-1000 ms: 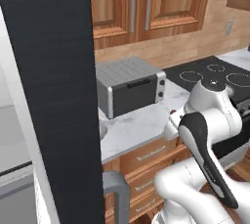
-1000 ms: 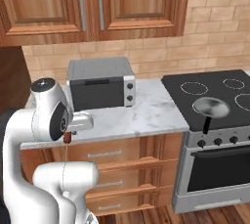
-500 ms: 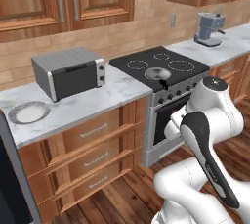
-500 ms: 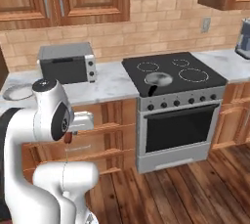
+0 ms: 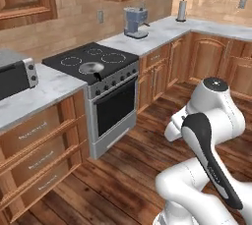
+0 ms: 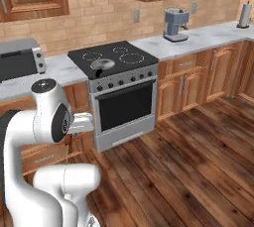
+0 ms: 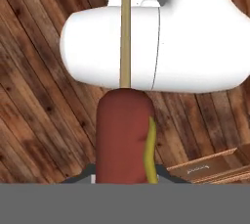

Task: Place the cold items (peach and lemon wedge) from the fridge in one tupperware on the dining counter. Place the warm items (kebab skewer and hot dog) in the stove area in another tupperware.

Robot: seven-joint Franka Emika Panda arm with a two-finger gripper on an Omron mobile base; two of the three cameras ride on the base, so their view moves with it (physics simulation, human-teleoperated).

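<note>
Kebab skewer (image 7: pixel 124 142), on its wooden stick, sits clamped in our hand (image 7: pixel 124 181), which is closed on its lower end; we see it up close in the hand view, above the wood floor (image 7: pixel 44 120). One warm item is thus picked up and, we judge, being carried toward a tupperware; dropping it in remains, and we cannot tell the state of the hot dog, peach or lemon wedge. Counting what shows: one kebab skewer, one stove (image 6: pixel 116 62) with one small pan (image 6: pixel 101 64) on it, one coffee machine (image 6: pixel 174 24), one toaster oven (image 6: pixel 20 62) on the counter (image 6: pixel 64 70).
</note>
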